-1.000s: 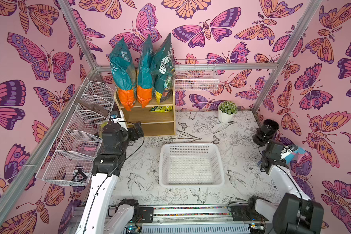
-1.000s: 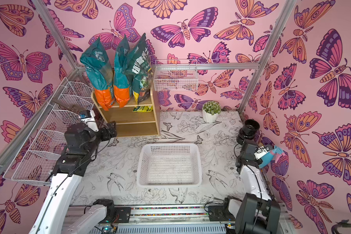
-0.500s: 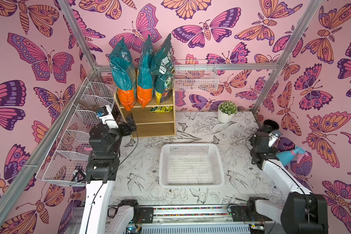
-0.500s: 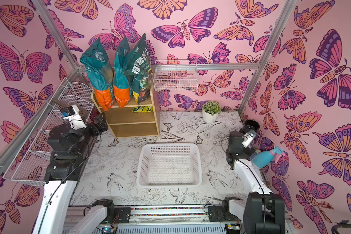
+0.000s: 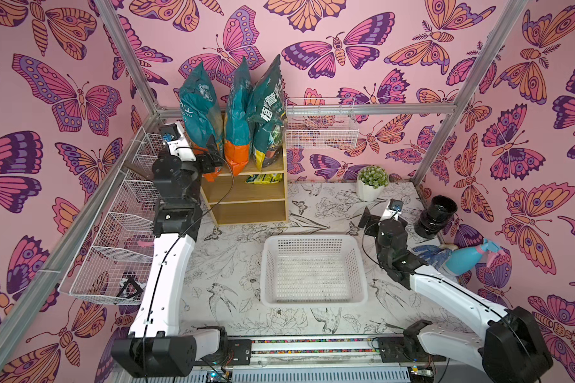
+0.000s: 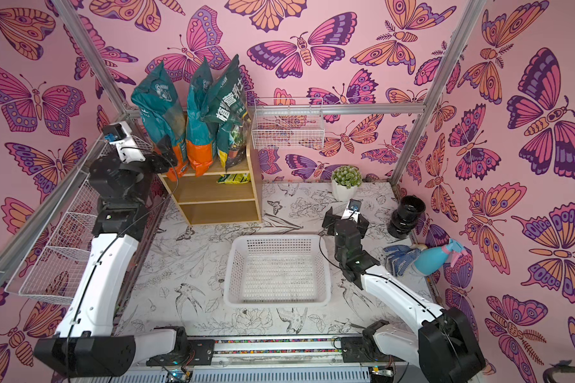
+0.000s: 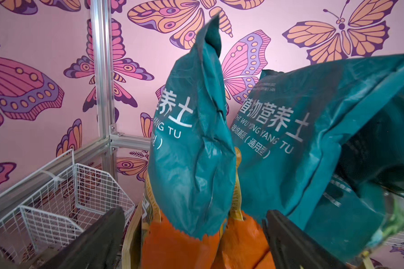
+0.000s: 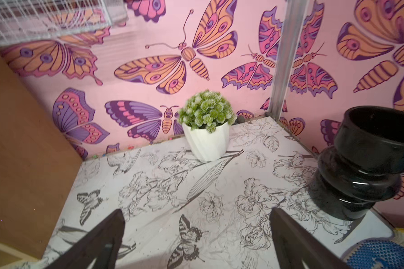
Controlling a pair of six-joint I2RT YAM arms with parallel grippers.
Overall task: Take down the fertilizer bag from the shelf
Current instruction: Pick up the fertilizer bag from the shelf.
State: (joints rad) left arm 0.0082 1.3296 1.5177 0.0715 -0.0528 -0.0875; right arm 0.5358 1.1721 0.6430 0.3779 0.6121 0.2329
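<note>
— What kind of room is this?

— A small booth. Pink wallpaper [image 5: 362, 89] with purple and orange butterflies covers 3 walls, and bare aluminium frame posts [image 5: 472, 83] stand in the corners. The counter [image 5: 226, 255] is white, printed with black line drawings of flowers, birds and butterflies.

— What's standing on it?

— A white perforated plastic basket [image 5: 312, 238] in the middle. A small green plant in a white pot [image 5: 372, 180] is near the back wall, and a glossy black ribbed vase [image 5: 437, 215] stands by the right wall. A blue dotted glove [image 5: 432, 253] and a pale blue spray bottle [image 5: 465, 262] lie just beside that wall. White wire baskets [image 5: 120, 238] hang along the left rail, with 1 more white wire basket [image 5: 321, 126] on the back rail.

— And the fertilizer?

— 3 teal plastic fertilizer bags [image 5: 238, 109] stand upright, side by side, on the top tier of the light-wood 3-tier shelf [image 5: 246, 194] in the back left corner. 2 have orange bottoms. A yellow-green packet [image 5: 261, 179] lies on the middle tier.

— The arms?

— The left jaws are spread wide at top-tier height, just in front of the orange foot of the leftmost bag [image 7: 191, 151]. I can't tell if they touch it. The right jaws are also wide apart and grip nothing. They sit well above the counter between basket and vase, pointing toward the plant.
</note>
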